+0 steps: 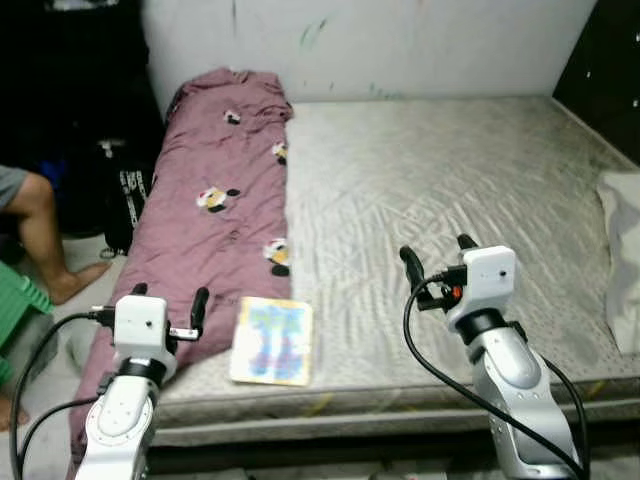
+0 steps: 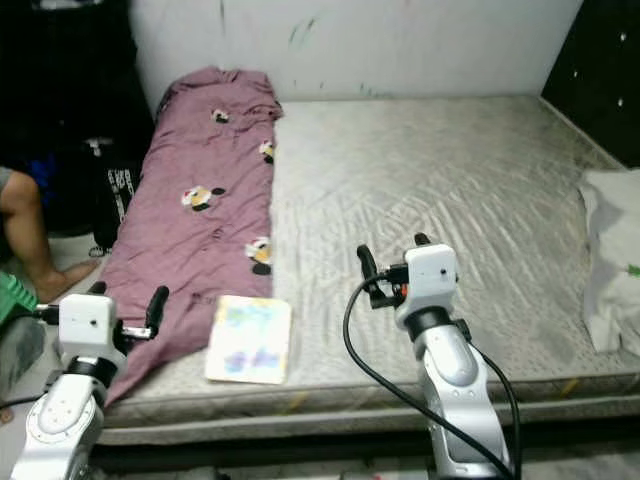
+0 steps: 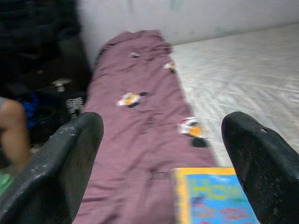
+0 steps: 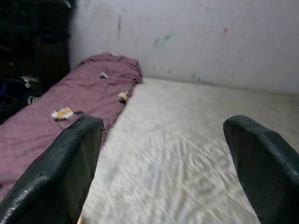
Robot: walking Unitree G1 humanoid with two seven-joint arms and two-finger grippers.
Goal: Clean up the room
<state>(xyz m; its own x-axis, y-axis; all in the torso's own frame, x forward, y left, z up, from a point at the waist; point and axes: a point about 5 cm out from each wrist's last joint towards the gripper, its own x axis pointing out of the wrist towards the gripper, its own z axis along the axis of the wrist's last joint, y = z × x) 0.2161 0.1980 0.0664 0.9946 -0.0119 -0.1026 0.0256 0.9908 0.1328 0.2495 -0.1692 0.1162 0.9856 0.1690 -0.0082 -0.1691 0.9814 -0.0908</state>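
A mauve blanket (image 1: 225,190) with small cartoon prints lies stretched along the left side of a bare grey mattress (image 1: 440,170). A colourful picture book (image 1: 272,340) rests flat at the mattress's front edge, beside the blanket. My left gripper (image 1: 168,297) hovers open over the blanket's near end, just left of the book (image 3: 212,198). My right gripper (image 1: 438,255) stands open above the bare middle of the mattress, right of the book. Nothing is between either pair of fingers.
A white pillow (image 1: 622,250) lies at the mattress's right edge. A person's bare leg (image 1: 45,235) is on the floor at the left, near a green stool (image 1: 15,300) and a dark bag (image 1: 120,190). A white wall (image 1: 380,45) backs the bed.
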